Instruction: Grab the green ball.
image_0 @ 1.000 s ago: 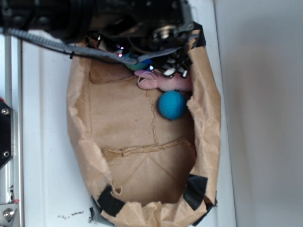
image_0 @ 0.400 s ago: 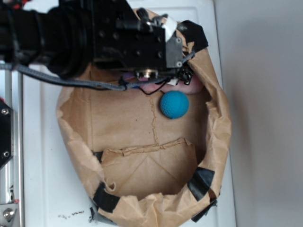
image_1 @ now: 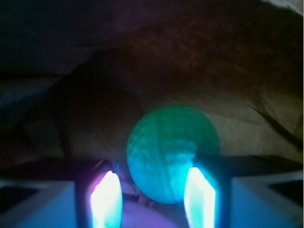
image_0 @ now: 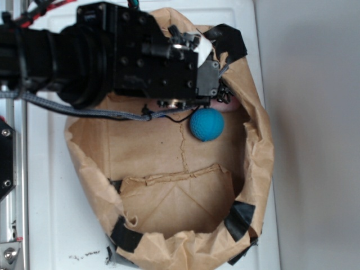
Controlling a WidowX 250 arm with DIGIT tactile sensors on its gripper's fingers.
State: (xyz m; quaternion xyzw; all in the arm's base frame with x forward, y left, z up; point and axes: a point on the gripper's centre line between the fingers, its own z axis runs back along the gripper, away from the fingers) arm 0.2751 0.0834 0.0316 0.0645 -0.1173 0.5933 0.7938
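Observation:
In the wrist view the green ball (image_1: 168, 152), pale and ribbed, lies just beyond my fingertips, against the brown paper wall. My gripper (image_1: 152, 175) is open. The glowing right finger (image_1: 199, 197) overlaps the ball's lower right edge, and the left finger (image_1: 107, 199) stands a gap away from it. In the exterior view the black gripper (image_0: 218, 94) reaches into the far end of the paper bag (image_0: 90, 163), and the arm hides the green ball there.
A teal-blue ball (image_0: 206, 124) rests on the bag floor just below the gripper. A sliver of the pink plush bunny (image_0: 226, 106) shows beside the gripper, and a pale purple shape (image_1: 156, 216) lies under the fingers. Crumpled bag walls enclose everything.
The arm has swung down over the bag's far end, covering the pink bunny. The bag's walls have spread wider. The blue ball has stayed put.

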